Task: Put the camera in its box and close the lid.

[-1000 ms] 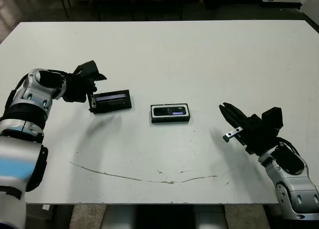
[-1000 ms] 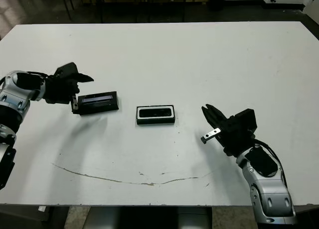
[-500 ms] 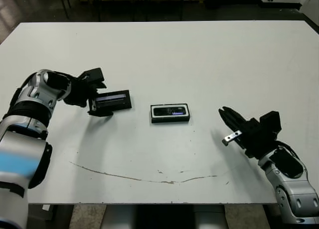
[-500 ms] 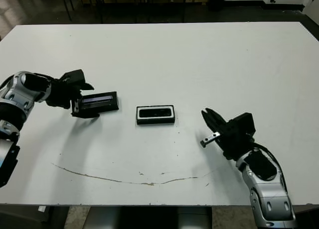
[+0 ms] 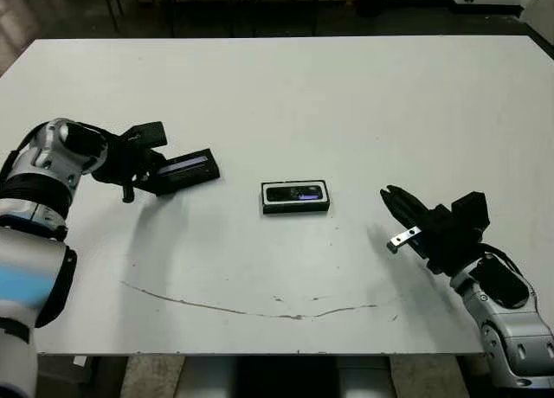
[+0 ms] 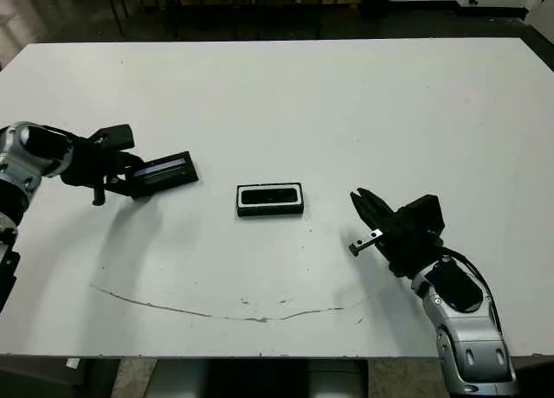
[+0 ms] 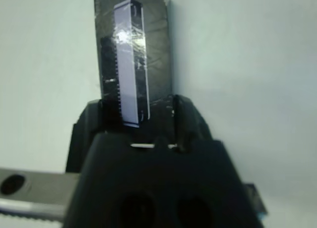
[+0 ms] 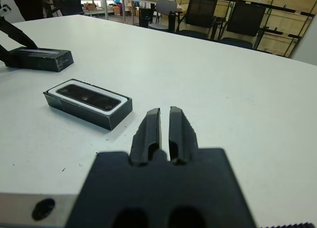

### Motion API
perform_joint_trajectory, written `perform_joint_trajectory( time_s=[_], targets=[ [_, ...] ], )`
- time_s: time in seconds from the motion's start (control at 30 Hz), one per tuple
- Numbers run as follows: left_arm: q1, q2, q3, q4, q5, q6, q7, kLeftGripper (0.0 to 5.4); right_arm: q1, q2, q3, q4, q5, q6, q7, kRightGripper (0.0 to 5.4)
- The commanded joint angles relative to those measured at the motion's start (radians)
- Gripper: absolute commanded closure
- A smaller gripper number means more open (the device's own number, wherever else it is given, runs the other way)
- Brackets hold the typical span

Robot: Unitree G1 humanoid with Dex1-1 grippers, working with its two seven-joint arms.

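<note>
- One camera
- One box
- One lid
- One white table
- Two grippers: left gripper, right gripper
- Several chairs beyond the table

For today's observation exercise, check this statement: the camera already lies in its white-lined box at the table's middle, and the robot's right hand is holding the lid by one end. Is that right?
One detail is wrong: the left hand, not the right, holds the lid by one end, as the left wrist view shows. The right hand holds nothing. The camera does lie in its white-lined box at the table's middle.
</note>
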Motion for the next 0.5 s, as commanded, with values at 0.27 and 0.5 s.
perform_joint_trajectory(
  time_s=[0.27, 0.5],
  targets=[
    [0.073, 0.005, 0.12, -0.038, -0.109, 0.163, -0.004, 4.05, -0.024, -0.005, 0.005, 0.033, 0.019, 0.016, 0.013, 5.4],
    [0.251, -0.059, 0.294, -0.364, -0.328, 0.194, 0.106, 4.05, -0.025, 0.006, 0.011, 0.042, 0.028, 0.004, 0.016, 5.4]
  ],
)
